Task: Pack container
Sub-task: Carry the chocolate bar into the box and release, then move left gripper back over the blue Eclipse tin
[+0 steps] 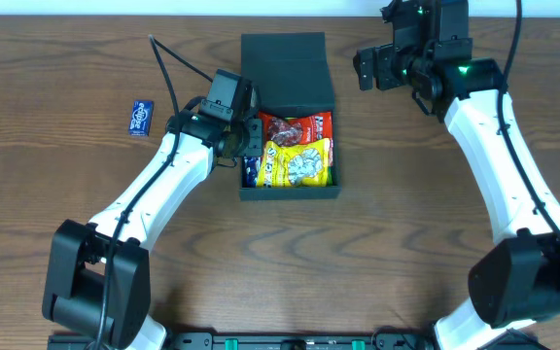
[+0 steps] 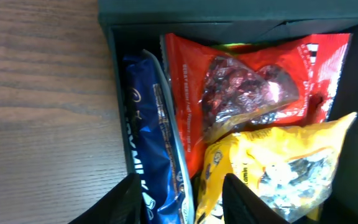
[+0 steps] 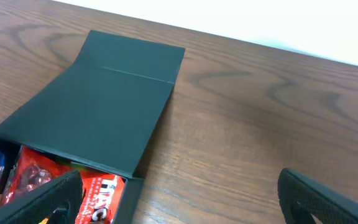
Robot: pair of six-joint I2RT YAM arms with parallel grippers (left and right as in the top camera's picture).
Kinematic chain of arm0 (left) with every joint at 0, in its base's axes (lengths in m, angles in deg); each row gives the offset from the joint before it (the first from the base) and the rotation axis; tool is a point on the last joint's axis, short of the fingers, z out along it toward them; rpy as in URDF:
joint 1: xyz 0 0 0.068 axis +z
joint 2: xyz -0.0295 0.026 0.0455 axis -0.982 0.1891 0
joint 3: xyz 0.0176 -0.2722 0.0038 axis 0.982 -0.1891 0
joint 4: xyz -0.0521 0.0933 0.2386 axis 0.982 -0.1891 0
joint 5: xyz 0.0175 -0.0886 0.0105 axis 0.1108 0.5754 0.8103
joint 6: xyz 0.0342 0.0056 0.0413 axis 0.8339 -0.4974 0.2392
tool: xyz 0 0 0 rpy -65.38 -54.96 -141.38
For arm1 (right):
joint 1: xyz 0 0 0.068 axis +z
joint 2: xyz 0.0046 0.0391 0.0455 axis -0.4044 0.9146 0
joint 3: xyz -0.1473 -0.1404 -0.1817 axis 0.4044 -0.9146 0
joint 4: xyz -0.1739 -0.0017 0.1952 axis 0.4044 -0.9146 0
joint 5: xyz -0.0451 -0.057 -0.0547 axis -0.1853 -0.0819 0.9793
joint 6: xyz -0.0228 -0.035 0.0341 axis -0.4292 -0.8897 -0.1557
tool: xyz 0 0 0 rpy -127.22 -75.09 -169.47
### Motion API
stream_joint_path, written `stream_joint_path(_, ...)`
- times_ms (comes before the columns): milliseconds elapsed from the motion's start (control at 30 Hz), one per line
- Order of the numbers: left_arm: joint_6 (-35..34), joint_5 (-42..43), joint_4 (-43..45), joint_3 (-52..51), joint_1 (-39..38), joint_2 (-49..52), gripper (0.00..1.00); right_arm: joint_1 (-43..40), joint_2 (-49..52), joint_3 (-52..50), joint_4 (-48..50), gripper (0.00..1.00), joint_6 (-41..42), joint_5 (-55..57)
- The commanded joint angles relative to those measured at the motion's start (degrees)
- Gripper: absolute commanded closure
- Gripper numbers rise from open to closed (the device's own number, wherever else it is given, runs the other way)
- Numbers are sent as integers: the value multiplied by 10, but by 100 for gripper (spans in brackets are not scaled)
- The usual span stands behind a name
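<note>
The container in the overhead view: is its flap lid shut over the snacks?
No, the flap lid of the container is folded back, leaving the red packet and yellow packet inside exposed.

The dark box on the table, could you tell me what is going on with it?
The left gripper hovers open over the container, lid flap back, above a blue packet standing along its left wall. A red packet and a yellow packet lie beside it. The right gripper hangs open near the lid flap.
</note>
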Motion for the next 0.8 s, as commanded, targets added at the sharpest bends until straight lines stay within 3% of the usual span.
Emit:
stream_joint_path(0,-2,-7,6,6,6,-3,56,-4,2,3,1,1,8,4)
stream_joint_path(167,26,-139,38,6,40,-35,53,-4,2,3,-4,1,8,4)
stream_joint_path(300,109,-233,90,6,92,-51,46,-4,2,3,-6,1,8,3)
stream_joint_path(500,156,-228,136,6,176,-14,44,-4,2,2,-6,1,8,3)
stream_joint_path(767,206,-141,179,6,249,107,39,-4,2,2,-5,1,8,3)
